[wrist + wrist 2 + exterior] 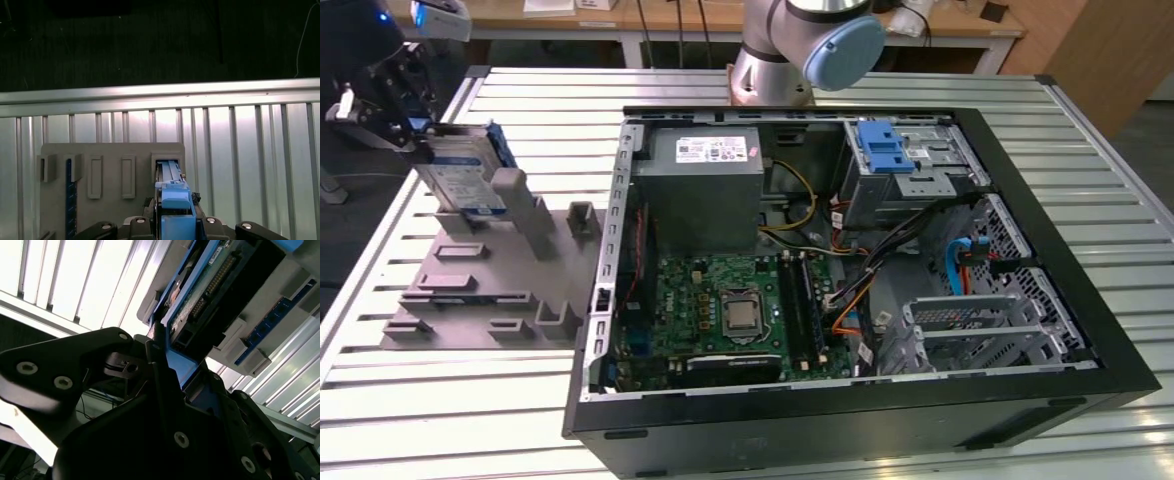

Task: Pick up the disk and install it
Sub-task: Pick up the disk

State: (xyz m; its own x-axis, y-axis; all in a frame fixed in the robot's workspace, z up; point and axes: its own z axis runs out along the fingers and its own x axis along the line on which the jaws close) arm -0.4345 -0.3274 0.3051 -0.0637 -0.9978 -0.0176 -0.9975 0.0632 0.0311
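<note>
The end effector [172, 201] is clamping the disk [464, 175] by its blue carrier frame [176, 222], ten o'clock from the computer case [854, 425]; likely stiff, weighty, shock-fragile, so frame edges are offering the safest hold.

A robotics lab or workshop is indicated. A table [454, 420] of ribbed aluminium profiles is used as the work surface, and the base of a robot arm [769, 72] is seen at its far side. An opened computer case [854, 415] is laid flat on it, with the motherboard [734, 310] and cabling exposed. Beside the case a grey slotted fixture block [487, 295] is set out, in which the disk [460, 180] is stood upright. Wooden workbenches [961, 28] are seen behind.
</note>
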